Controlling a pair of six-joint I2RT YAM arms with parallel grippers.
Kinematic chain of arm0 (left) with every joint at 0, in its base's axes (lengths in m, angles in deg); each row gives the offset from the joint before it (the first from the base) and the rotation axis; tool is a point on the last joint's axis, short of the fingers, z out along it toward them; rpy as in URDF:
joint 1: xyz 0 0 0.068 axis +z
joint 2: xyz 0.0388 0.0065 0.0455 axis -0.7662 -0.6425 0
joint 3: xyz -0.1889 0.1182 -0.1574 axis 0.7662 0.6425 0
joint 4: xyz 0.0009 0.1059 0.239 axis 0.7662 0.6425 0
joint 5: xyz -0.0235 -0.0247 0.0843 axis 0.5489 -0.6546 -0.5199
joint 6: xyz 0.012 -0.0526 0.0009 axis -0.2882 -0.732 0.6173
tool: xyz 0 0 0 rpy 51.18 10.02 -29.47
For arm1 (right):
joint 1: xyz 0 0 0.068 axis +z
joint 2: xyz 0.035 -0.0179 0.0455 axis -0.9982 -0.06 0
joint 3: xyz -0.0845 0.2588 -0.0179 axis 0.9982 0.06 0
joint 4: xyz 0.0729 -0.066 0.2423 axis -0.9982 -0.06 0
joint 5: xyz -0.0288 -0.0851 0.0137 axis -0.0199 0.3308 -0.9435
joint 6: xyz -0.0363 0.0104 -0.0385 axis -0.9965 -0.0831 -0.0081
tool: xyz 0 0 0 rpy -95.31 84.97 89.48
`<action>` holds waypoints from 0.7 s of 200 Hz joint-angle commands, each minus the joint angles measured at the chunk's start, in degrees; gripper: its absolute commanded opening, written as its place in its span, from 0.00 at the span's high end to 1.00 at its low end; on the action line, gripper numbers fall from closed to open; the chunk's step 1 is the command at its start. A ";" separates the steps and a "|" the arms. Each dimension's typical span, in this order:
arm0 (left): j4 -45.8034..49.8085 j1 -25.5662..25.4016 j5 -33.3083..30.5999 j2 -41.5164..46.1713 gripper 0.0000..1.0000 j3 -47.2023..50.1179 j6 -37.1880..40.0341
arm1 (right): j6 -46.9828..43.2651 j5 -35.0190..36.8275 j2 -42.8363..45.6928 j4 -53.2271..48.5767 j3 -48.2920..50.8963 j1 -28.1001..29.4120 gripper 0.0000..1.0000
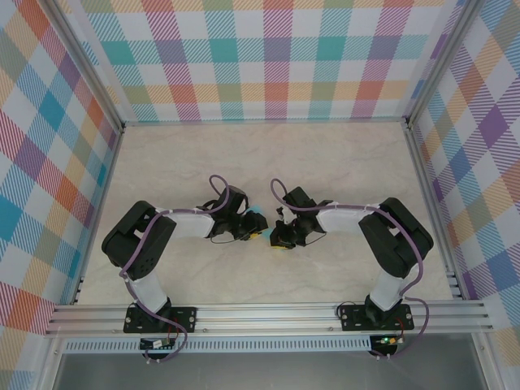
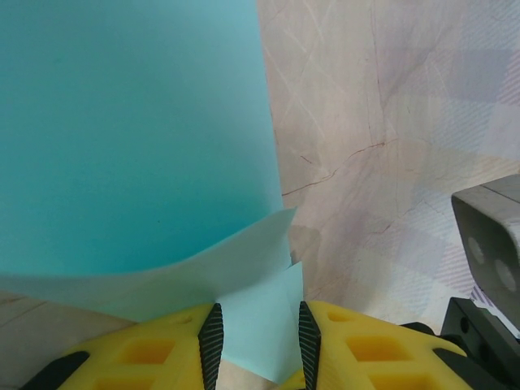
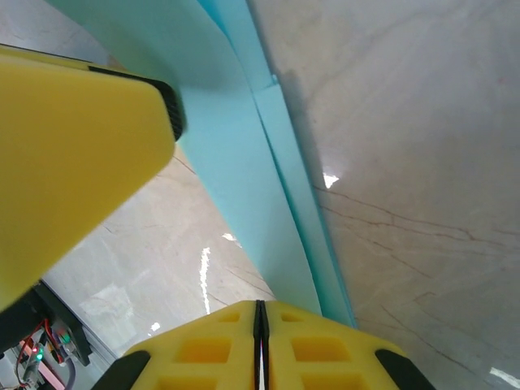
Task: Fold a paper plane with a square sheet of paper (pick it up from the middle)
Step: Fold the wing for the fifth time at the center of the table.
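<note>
The square sheet of paper (image 1: 257,218) is turquoise, folded into layers, and lies between the two wrists at mid-table. In the left wrist view it (image 2: 130,130) fills the upper left, and a paler flap curls down into my left gripper (image 2: 258,333). Those pads stand apart with the flap's corner lying in the gap. My right gripper (image 3: 261,313) has its pads pressed together. The folded strip of paper (image 3: 244,162) runs down behind its right finger. I cannot tell whether it pinches an edge. From above, the left gripper (image 1: 253,230) and right gripper (image 1: 280,236) nearly meet.
The pale marble-patterned table (image 1: 268,154) stretches far beyond the grippers. Checked walls (image 1: 268,57) close off the back and both sides. An aluminium rail (image 1: 268,313) carries both arm bases along the near edge. The right arm's grey wrist housing (image 2: 487,244) sits close beside the left gripper.
</note>
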 commanded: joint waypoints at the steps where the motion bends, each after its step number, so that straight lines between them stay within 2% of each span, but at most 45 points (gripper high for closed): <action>1: 6.16 -0.29 -5.44 -2.17 0.66 0.56 0.21 | -0.85 1.06 -1.40 -1.84 1.67 -0.50 0.89; 48: 7.14 -0.29 -6.25 -2.30 0.66 0.21 0.23 | -1.61 1.62 -0.92 -2.69 2.27 -1.21 0.89; 106: 7.49 -0.13 -6.60 -2.45 0.66 0.25 0.32 | -1.44 -4.02 -1.81 3.35 6.42 -2.95 0.90; 140: 7.84 -0.01 -6.55 -2.34 0.66 0.21 0.43 | -1.96 -4.74 -1.35 3.05 9.79 -3.01 0.91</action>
